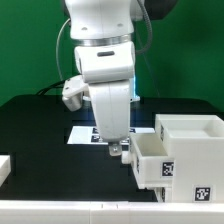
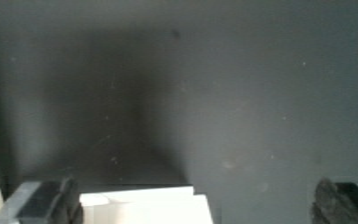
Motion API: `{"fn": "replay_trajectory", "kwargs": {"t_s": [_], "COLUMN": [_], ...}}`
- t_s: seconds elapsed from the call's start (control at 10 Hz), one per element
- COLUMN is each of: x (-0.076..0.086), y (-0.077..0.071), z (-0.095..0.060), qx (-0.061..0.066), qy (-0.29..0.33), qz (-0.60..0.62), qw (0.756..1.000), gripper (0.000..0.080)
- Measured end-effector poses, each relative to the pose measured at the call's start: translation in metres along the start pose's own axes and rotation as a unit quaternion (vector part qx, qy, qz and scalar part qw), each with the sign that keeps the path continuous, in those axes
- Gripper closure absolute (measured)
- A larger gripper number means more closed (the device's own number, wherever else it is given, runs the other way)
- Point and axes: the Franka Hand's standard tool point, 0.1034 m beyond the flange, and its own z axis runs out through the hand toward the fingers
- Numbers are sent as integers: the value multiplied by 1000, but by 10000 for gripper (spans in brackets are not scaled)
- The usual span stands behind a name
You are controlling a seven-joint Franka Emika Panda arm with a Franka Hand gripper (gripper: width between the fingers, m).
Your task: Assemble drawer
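White matte plastic housing (image 1: 190, 150) at ext view's right on black table (image 1: 40, 125), tray (image 1: 150, 160) half in. Gripper (image 1: 118, 148) at tray's front, jaws apart, empty. Prob light, rigid, slick; grip thin wall

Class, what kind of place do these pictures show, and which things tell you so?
Probably a robotics lab bench: a robot arm's gripper over a black table, a tagged marker board, and white tagged drawer parts.

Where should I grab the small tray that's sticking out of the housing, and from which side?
Grip the tray's thin upright side wall near the gripper, coming from above. It is open-topped with that rim exposed; the far end is inside the housing, so probably unreachable.
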Motion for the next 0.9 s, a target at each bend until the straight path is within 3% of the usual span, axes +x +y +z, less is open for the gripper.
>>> {"fn": "replay_trajectory", "kwargs": {"t_s": [0.4, 0.6, 0.9], "x": [41, 42, 31], "y": [1, 1, 0], "z": [5, 5, 6], "qx": [-5, -6, -6], "qy": [0, 0, -2], "qz": [16, 14, 18], "qw": [1000, 1000, 1000], "gripper": [151, 151, 151]}}
